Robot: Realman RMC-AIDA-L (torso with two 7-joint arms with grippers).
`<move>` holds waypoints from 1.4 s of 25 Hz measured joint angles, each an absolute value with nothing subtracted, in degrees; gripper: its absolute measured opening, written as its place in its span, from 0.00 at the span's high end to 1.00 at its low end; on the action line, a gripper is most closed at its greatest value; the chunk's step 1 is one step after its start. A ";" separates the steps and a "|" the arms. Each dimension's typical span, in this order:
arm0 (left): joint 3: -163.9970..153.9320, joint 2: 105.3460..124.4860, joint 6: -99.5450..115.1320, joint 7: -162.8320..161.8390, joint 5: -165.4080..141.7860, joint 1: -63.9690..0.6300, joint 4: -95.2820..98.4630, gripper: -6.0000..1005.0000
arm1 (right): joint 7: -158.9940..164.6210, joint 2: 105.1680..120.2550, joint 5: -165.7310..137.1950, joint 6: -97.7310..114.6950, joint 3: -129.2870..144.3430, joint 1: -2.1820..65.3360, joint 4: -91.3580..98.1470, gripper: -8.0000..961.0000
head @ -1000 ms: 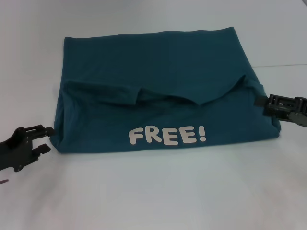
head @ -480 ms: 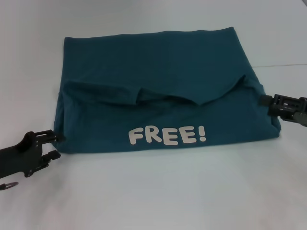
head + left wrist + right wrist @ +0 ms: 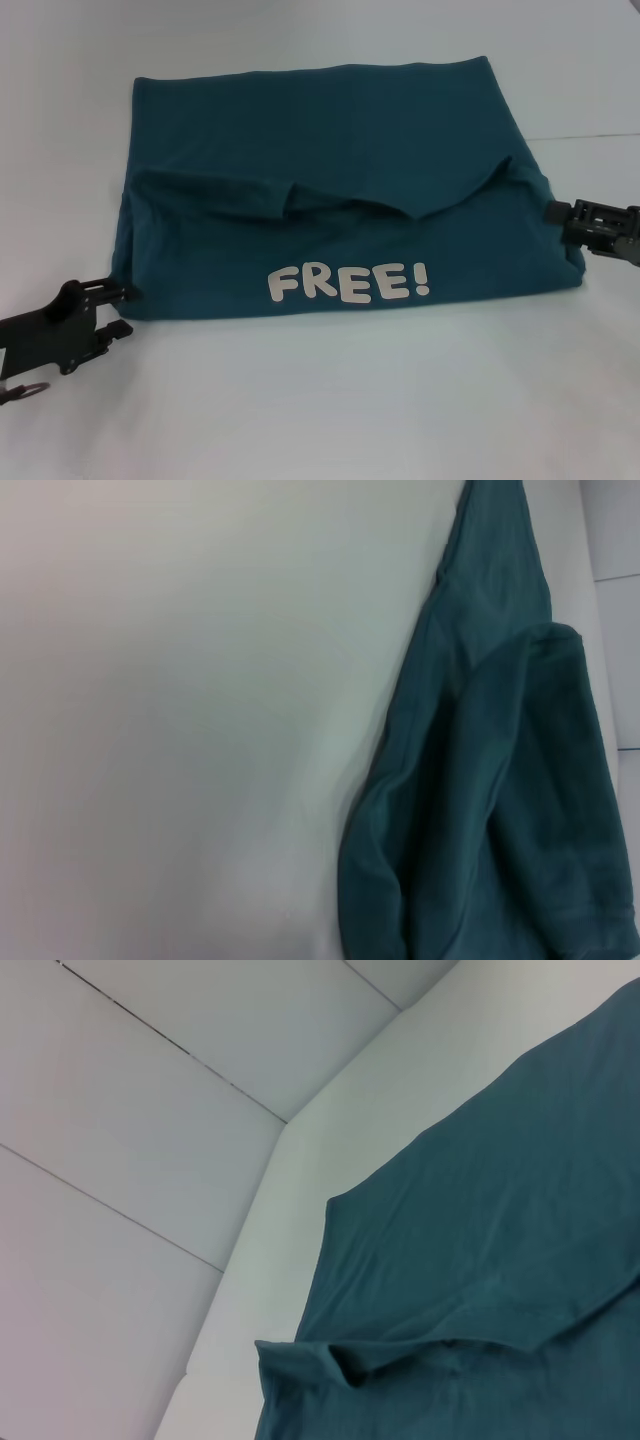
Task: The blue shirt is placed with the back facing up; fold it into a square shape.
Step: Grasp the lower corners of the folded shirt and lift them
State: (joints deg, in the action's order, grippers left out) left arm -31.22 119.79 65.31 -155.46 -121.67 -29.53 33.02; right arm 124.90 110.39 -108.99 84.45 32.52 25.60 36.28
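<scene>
Left hand (image 3: pixel 118 309) sat low at the near left corner of the blue shirt (image 3: pixel 340 190), its fingers spread apart, the upper one touching the cloth's edge. Right hand (image 3: pixel 552 212) met the shirt's right edge; whether it pinched the fabric could not be told. On the white table (image 3: pixel 330 400) the shirt lay partly folded, white "FREE!" lettering (image 3: pixel 349 283) facing up near its front edge.
</scene>
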 joint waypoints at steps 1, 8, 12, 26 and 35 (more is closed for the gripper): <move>-31.32 119.79 65.04 -155.43 -121.67 -29.72 32.86 0.46 | 124.89 110.42 -108.99 84.45 32.52 25.57 36.28 0.14; -31.58 119.55 63.13 -155.38 -121.66 -30.83 30.87 0.47 | 124.89 110.46 -108.99 84.45 31.66 25.49 35.74 0.13; -31.57 119.51 62.76 -155.60 -121.75 -30.90 30.78 0.47 | 124.85 110.44 -108.99 84.46 31.23 25.49 35.68 0.13; -33.03 119.01 56.69 -155.32 -121.82 -34.44 26.52 0.48 | 124.72 110.21 -108.98 84.37 31.02 25.33 35.68 0.13; -33.88 119.10 54.98 -155.46 -121.82 -35.45 26.48 0.48 | 124.71 110.21 -108.77 84.44 30.96 25.02 35.68 0.14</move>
